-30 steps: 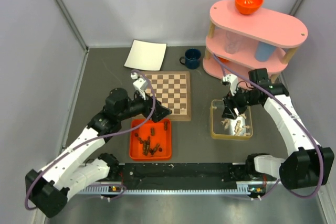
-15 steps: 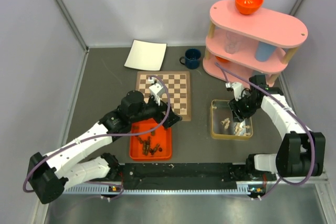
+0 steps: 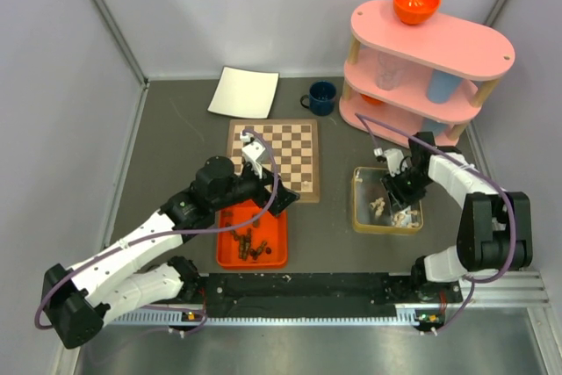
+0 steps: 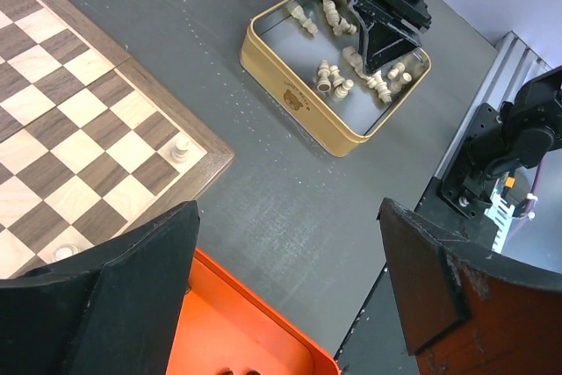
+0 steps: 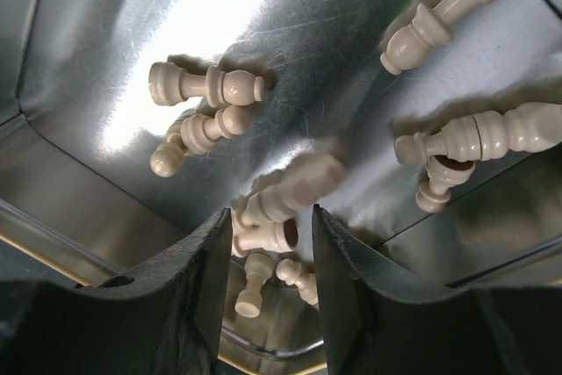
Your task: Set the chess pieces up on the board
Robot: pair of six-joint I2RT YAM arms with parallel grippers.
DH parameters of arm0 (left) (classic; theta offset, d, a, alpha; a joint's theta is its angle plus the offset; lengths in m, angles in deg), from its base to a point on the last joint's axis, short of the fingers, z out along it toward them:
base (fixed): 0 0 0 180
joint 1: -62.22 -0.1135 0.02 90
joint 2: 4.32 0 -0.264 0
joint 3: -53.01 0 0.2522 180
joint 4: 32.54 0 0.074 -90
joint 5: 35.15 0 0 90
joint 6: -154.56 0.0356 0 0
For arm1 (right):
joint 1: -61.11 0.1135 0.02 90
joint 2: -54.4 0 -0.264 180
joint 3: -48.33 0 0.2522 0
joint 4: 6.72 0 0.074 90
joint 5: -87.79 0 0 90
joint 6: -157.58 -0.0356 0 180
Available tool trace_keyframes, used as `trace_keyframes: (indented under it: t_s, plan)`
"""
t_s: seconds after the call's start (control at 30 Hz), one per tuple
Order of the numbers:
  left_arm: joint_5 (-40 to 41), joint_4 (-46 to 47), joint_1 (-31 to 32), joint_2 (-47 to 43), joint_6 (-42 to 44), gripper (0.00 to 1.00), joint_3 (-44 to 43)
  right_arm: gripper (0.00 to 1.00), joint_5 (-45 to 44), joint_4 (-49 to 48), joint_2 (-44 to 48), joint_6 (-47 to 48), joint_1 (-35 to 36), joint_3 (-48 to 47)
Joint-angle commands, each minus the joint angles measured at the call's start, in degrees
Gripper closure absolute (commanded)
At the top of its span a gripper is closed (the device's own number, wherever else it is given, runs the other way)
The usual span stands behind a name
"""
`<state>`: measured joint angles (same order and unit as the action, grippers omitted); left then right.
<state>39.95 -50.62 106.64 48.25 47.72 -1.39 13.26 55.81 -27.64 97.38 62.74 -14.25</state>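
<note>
Your left claw (image 4: 285,305) hangs above the tabletop (image 3: 176,142) at the near right corner of the chessboard (image 3: 273,160), over the seam between the board and the orange tray (image 3: 224,256). Its fingers (image 4: 105,296) are spread wide and hold nothing.

In the left wrist view you see two pale pieces upright on the board's near edge row. One pawn (image 4: 180,147) stands just short of the corner that faces the gold tin (image 4: 299,85). The other pale piece (image 4: 63,254) stands farther along the same row, right beside the claw's finger. From above, these are too small to tell apart. The rest of the board that you can see is bare squares.

The dark chessmen (image 3: 248,241) lie in a loose heap in the orange tray, just below the board.

Your right claw (image 5: 268,252) is down inside the gold tin, to the right of the board. Its fingers (image 5: 189,287) stand close together, with a narrow gap. Pale chessmen (image 5: 206,85) lie scattered on their sides across the shiny tin floor. A few of them lie in the gap, and one blurred piece (image 5: 294,183) sits just ahead of the tips. You cannot tell whether the fingers press on any of them.

Behind the board lie a white sheet (image 3: 245,92) and a dark blue mug (image 3: 321,97).
</note>
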Motion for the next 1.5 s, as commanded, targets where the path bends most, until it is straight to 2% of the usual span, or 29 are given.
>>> trace_keyframes:
  t_s: [0.0,0.4,0.57,0.67,0.87,1.0,1.2,1.33,1.47]
  plan:
    - [0.7,3.2,0.2,-1.4,0.8,0.12,0.5,0.59,-1.0,-1.7,-2.2,-0.9,-0.7,-0.9]
    - [1.1,3.5,0.2,-3.7,0.5,0.11,2.0,0.6,0.2,-4.7,-5.1,-1.2,0.7,-1.5]
    - [0.9,3.6,0.2,-3.5,0.6,0.11,1.9,0.78,0.1,-5.6,-3.9,-0.5,1.1,-1.5]
    - [0.6,3.9,0.2,-3.4,0.3,0.11,1.9,0.83,0.3,-6.0,-1.7,0.7,1.1,-1.6]
    - [0.0,3.9,0.2,-3.5,-0.2,0.11,1.9,0.84,3.4,-6.8,3.6,5.3,1.1,-1.0]
    - [-2.4,8.9,0.2,-3.1,-2.6,0.1,2.4,0.84,8.5,-6.7,7.5,8.5,1.1,-0.7]
    - [-8.3,20.2,0.2,2.3,-15.4,0.09,2.5,0.84,16.7,-6.8,12.4,13.0,1.1,0.7]
    - [-10.3,27.9,0.2,12.2,-29.3,0.1,0.3,0.84,21.6,-6.8,16.6,16.5,1.1,2.4]
    - [-13.4,35.1,0.4,22.9,-39.3,0.1,-4.6,0.84,26.0,-7.4,20.8,19.8,1.1,4.0]
